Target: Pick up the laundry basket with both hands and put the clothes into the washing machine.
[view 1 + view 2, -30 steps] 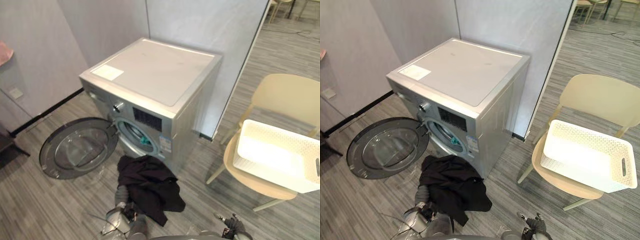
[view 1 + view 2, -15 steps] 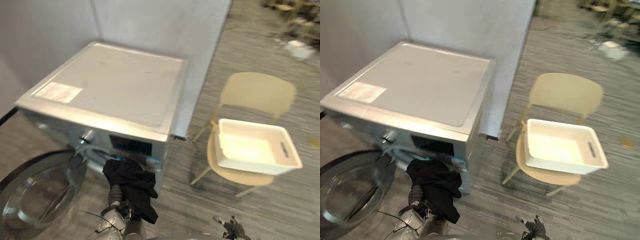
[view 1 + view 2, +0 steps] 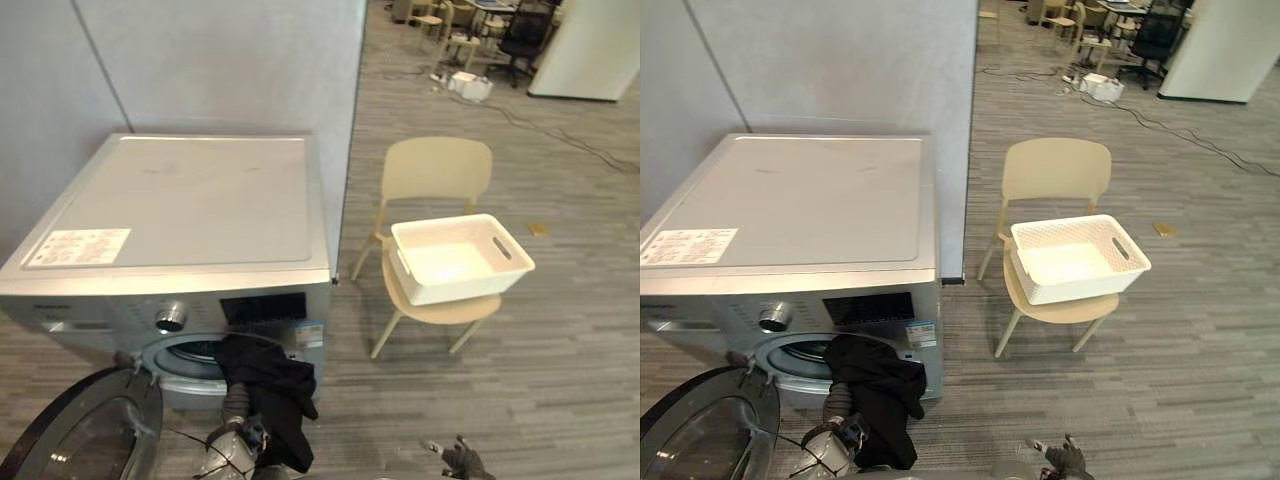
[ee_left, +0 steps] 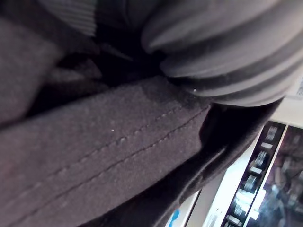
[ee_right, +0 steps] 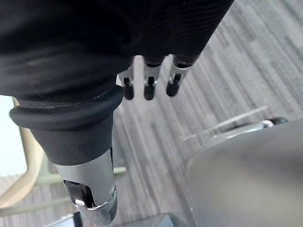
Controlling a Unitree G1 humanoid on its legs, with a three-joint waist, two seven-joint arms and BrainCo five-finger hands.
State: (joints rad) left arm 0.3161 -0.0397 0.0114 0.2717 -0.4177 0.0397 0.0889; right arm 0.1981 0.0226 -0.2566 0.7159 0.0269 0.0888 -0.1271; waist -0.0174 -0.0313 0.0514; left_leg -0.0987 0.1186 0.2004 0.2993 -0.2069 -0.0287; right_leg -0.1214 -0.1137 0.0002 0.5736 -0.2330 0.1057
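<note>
A black garment [image 3: 268, 392] hangs over my left hand [image 3: 236, 404], its top edge at the upper right rim of the washing machine's round opening [image 3: 188, 352]. Up close, the left wrist view has the same dark stitched cloth [image 4: 109, 156] lying against the hand's ribbed cover [image 4: 227, 61]. The silver washing machine [image 3: 180, 210] has its glass door [image 3: 85, 440] swung open towards the floor. A white laundry basket [image 3: 460, 258], empty inside, rests on a beige chair [image 3: 440, 172] to the right. My right hand [image 3: 458, 460] hangs low over the floor, its fingers [image 5: 147, 87] straight and holding nothing.
A grey partition wall [image 3: 220, 70] stands behind the machine and ends beside the chair. Grey plank floor [image 3: 560, 380] spreads right of the chair. Office chairs [image 3: 520, 35] and loose cables [image 3: 560, 135] lie far back.
The camera has swung, so the whole scene has shifted. The black garment has moved with my left hand from in front of the machine to the rim of the opening.
</note>
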